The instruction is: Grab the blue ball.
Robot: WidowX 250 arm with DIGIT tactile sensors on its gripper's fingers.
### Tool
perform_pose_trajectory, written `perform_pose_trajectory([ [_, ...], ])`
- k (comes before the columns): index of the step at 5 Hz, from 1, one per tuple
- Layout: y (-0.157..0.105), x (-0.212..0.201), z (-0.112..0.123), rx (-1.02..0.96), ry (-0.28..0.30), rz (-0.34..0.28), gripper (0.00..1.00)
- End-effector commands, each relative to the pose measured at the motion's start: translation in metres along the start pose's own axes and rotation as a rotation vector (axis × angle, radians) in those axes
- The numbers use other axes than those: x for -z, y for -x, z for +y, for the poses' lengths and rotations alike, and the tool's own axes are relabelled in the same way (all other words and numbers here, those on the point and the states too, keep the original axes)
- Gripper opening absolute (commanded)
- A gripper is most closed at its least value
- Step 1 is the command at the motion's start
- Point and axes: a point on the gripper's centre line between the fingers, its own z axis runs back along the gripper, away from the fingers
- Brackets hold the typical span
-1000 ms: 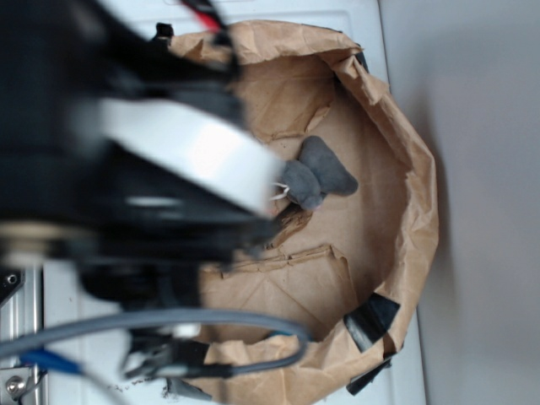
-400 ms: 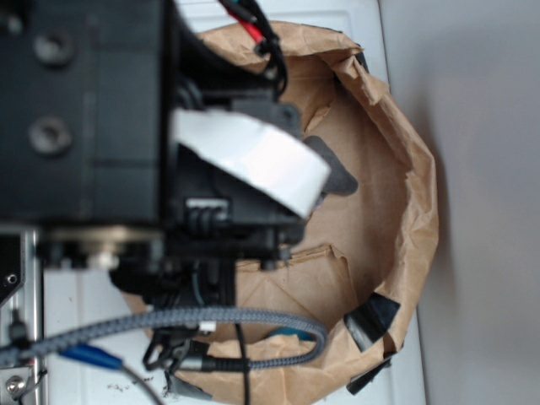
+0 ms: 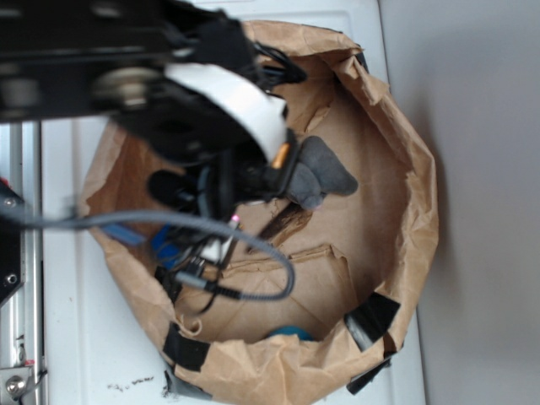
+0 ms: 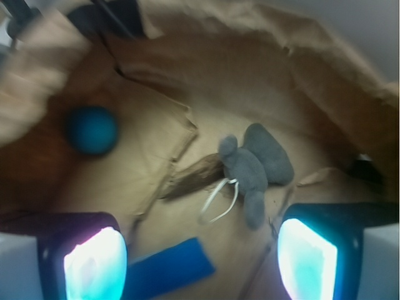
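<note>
Your gripper [image 4: 200, 259] is spread wide and holds nothing; in the wrist view its two fingers [image 4: 94, 262] frame the bottom corners, glowing cyan, with bare paper showing between them. The ball [image 4: 92, 129] lies far to the left in that view, on the crumpled floor of the paper bag [image 4: 325, 75], close under the bag's left wall and well apart from either finger. In the exterior view you see only a sliver of the ball [image 3: 291, 332] near the bag's lower rim, partly hidden by a paper fold. Between the fingers and a little farther in lies the grey plush [image 4: 253, 165], with a thin white loop [image 4: 220, 200] trailing from it toward you. A brown stick-like piece [image 4: 194, 178] rests just left of the plush, touching it or nearly so. The flat blue piece [image 4: 165, 269] lies near the left finger, at the bottom edge. A raised flap of torn paper [image 4: 156, 150] stands between the ball and the plush. In the exterior view the arm [image 3: 211, 110] and its grey cable [image 3: 169, 221] cover much of the bag's left half.
</note>
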Motion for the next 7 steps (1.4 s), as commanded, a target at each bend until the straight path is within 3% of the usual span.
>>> perform_pose_trajectory([
  [1, -0.008, 0.021, 0.007, 0.143, -0.037, -0.050, 1.00],
  [2, -0.023, 0.025, -0.023, 0.275, -0.035, -0.065, 1.00],
  [4, -0.053, 0.038, -0.061, 0.395, -0.016, -0.012, 1.00],
  [5, -0.063, 0.060, -0.069, 0.454, 0.020, 0.001, 1.00],
  [6, -0.062, 0.066, -0.066, 0.513, 0.046, -0.049, 1.00],
  [7, -0.062, 0.066, -0.066, 0.513, 0.046, -0.049, 1.00],
])
